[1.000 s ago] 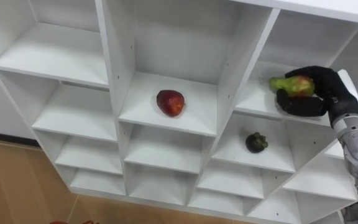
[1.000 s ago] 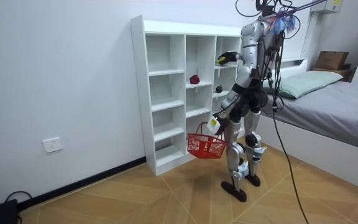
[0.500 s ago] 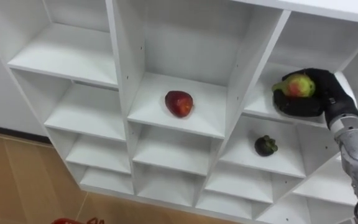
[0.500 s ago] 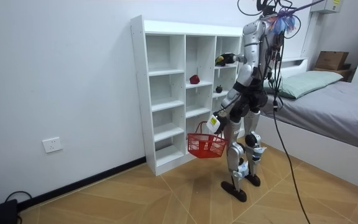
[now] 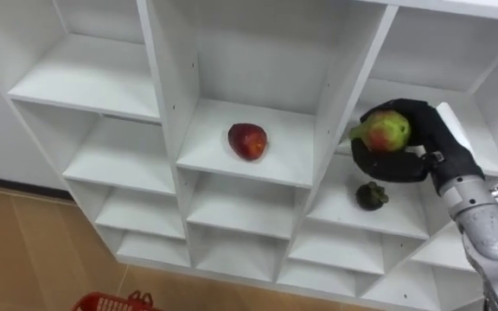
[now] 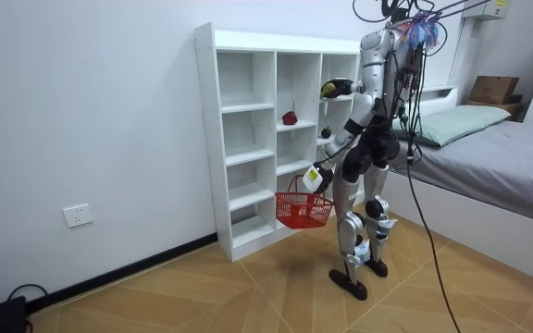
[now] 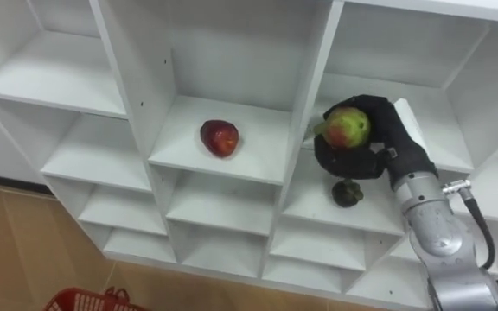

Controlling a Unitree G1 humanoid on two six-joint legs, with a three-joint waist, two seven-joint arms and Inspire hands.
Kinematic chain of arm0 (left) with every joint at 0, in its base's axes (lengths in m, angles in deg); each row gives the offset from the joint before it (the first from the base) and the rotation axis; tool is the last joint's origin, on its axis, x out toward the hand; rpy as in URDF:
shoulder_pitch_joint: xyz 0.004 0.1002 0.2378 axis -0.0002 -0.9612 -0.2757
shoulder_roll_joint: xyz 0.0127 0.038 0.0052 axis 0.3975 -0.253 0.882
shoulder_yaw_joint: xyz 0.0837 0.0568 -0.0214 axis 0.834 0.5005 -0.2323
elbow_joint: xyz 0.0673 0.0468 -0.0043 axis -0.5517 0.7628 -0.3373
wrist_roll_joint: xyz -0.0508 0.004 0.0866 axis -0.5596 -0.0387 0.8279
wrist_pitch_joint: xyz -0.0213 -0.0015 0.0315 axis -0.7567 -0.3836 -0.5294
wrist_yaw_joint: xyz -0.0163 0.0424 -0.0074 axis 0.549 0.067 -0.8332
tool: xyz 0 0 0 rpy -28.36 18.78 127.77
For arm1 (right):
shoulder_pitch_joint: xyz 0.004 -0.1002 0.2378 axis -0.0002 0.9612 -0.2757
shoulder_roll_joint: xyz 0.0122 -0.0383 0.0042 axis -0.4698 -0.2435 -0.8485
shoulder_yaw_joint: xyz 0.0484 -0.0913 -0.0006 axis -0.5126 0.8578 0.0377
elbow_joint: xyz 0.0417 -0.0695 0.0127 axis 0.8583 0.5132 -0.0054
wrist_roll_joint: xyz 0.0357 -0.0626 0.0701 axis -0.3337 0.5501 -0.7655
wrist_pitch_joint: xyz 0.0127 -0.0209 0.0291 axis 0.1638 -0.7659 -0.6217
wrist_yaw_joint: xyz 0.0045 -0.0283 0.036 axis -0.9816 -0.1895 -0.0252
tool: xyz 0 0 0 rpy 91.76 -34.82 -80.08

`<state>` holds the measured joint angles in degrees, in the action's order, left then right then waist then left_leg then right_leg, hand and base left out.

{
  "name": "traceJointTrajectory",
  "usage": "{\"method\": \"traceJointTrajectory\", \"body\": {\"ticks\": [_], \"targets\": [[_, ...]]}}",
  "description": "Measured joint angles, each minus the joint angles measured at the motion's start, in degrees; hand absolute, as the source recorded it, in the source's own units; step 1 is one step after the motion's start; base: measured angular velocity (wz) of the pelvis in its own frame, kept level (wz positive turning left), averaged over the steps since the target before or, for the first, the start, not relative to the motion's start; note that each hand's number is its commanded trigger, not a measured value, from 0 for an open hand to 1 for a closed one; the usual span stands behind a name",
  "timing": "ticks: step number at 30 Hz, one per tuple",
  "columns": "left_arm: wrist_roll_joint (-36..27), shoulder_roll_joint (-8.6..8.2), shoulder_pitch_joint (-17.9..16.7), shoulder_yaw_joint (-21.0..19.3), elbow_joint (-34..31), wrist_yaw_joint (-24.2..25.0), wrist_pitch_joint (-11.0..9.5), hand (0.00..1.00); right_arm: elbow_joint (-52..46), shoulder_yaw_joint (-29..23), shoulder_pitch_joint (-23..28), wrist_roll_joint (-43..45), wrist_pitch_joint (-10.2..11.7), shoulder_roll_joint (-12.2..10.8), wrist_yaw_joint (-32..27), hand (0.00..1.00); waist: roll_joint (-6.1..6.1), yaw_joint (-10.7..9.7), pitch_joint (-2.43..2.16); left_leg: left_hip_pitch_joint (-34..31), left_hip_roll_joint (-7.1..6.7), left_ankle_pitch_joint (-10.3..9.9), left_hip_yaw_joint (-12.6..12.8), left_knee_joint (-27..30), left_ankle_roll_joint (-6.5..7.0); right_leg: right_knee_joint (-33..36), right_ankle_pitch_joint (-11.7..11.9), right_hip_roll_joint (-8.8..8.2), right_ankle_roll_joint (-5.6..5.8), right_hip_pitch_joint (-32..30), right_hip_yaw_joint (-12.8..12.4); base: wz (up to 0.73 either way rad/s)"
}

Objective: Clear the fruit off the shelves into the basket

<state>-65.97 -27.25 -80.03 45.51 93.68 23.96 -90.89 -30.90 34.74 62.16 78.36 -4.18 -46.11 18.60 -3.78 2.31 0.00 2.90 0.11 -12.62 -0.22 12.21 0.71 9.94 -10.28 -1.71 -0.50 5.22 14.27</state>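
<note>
Closet shelves [image 5: 240,168]: three fruits [image 5: 247,141], one basket [image 6: 303,211]

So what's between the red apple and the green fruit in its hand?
Only the closet's white upright divider, seen in the left eye view; the red apple lies left of it, the green fruit in the right hand right of it.

white shelf unit [image 5: 164,95] of open compartments; a red apple [image 5: 247,141] lies in the middle column, a small dark fruit [image 5: 371,196] on a lower shelf of the right column
</note>
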Motion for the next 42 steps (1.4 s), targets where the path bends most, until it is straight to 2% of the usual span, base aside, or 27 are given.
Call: {"method": "traceJointTrajectory", "body": {"ticks": [3,7,11,13,15,18,26,31,33,39,42], "targets": [[-0.01,-0.05,0.60,0.15,-1.86,-0.07,-0.72,1.00,-1.54,-0.01,0.63,0.03,0.00,-1.52,0.65,1.00,0.01,-0.84,-0.01,-0.48,0.03,0.05,0.37,0.02,0.07,0.26,0.03,-0.03,-0.03,-0.64,-0.25,-0.06],[-0.01,-1.04,3.16,0.16,-1.96,-0.60,-2.44,1.00,-6.97,0.11,2.93,-0.17,0.07,-2.36,1.45,1.00,0.16,-0.53,-0.07,-1.47,0.15,0.12,1.39,0.06,0.09,0.88,0.07,0.13,-0.10,-2.43,-1.52,-0.15],[-0.05,-1.24,5.03,0.58,-1.92,-1.01,-2.84,1.00,-7.94,0.21,3.20,-0.01,0.15,-2.75,2.01,1.00,0.03,-0.42,-0.15,-2.06,0.16,0.12,1.52,0.01,0.09,0.95,0.08,0.13,-0.10,-3.18,-1.67,0.00],[-0.15,-1.29,6.51,1.38,-1.79,-1.30,-2.87,1.00,-7.94,0.52,3.17,1.67,0.15,-3.67,2.04,1.00,0.13,-0.34,-0.08,-2.70,0.27,0.12,1.98,0.22,0.09,1.33,0.11,0.16,-0.15,-4.31,-2.40,-0.10],[-0.16,-1.33,7.03,2.45,-1.67,-1.27,-3.23,1.00,-7.94,1.49,3.19,3.27,0.15,-4.46,2.11,1.00,0.41,-0.32,0.10,-3.08,0.31,0.12,2.39,0.23,0.10,1.83,0.12,0.17,-0.15,-5.16,-3.15,-0.14],[-0.14,-1.48,7.42,2.78,-1.48,-1.23,-4.03,1.00,-7.93,2.46,3.53,4.66,0.15,-5.79,3.18,1.00,0.43,-0.41,0.12,-3.87,0.40,0.14,3.21,0.30,0.12,2.18,0.13,0.14,-0.16,-6.49,-3.99,-0.14],[-2.54,-1.82,10.54,3.65,-1.05,-1.29,-4.68,1.00,-7.63,6.35,5.63,4.06,0.12,-7.37,7.93,1.00,0.59,-0.45,0.25,-6.38,0.67,0.15,3.41,1.54,0.15,4.02,0.12,-0.14,-0.17,-9.35,-4.04,-0.02],[-4.56,-2.06,13.35,7.29,-1.04,-2.13,-4.97,1.00,-6.86,9.48,5.25,4.00,0.11,-7.71,9.74,1.00,0.85,-0.45,0.55,-7.34,0.59,0.23,3.36,2.09,0.30,4.75,0.14,-0.20,-0.20,-10.23,-4.08,0.00],[-4.69,-2.09,13.92,7.97,-1.05,-2.34,-4.99,1.00,-5.96,9.98,5.23,3.99,0.10,-7.91,10.76,1.00,0.96,-0.45,0.80,-7.73,0.56,0.23,3.36,1.96,0.32,4.82,0.16,-0.20,-0.23,-10.32,-4.00,0.00],[-9.30,-3.26,15.03,8.85,-1.51,-2.47,-5.48,1.00,-3.01,11.52,5.19,4.05,0.04,-9.37,12.14,1.00,0.86,-0.49,0.84,-8.95,0.33,0.42,3.34,2.67,0.39,4.84,0.24,-0.23,-0.37,-11.55,-3.82,0.01],[-10.92,-3.70,16.89,9.42,-1.47,-2.46,-6.51,1.00,-1.58,11.70,4.10,4.22,0.04,-10.31,12.09,1.00,0.66,-0.54,0.90,-10.91,0.36,0.42,3.32,3.51,0.39,5.53,0.27,-0.28,-0.41,-13.53,-3.90,0.00]]}}
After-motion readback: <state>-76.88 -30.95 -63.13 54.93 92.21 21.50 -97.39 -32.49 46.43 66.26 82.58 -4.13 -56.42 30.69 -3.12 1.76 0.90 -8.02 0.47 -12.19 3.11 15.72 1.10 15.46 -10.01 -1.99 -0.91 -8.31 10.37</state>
